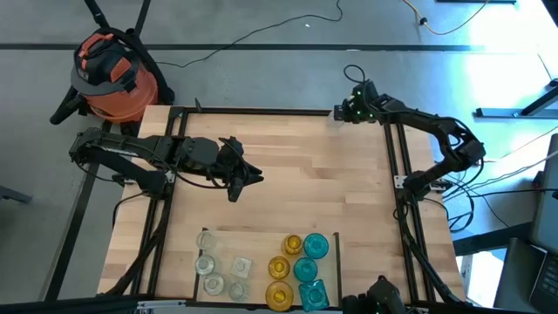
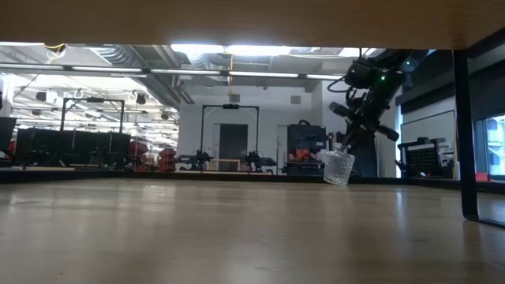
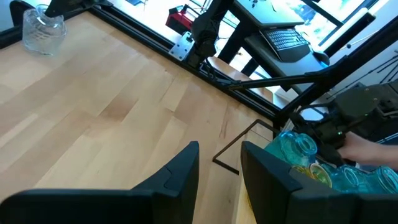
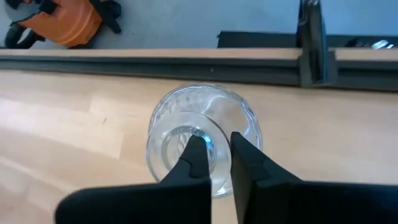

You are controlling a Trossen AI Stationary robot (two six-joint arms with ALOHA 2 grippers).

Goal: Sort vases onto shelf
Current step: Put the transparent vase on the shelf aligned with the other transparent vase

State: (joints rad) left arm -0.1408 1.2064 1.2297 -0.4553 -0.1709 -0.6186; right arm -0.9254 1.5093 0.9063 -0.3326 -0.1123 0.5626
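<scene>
1. I have the right tool [image 4: 211,146] pinched shut on the rim of a clear vase [image 4: 202,134] at the desk's [image 1: 288,174] far right corner; in the low view it hangs tilted, seemingly just off the wood.
2. Glass this small looks light, rigid, slick and breakable; I judge the rim the only purchase, and a thin one.
3. My left tool [image 1: 248,179] waits mid-desk, fingers parted, empty.
4. Amber, teal and clear vases already crowd the shelf [image 1: 261,240] at the near edge.
</scene>
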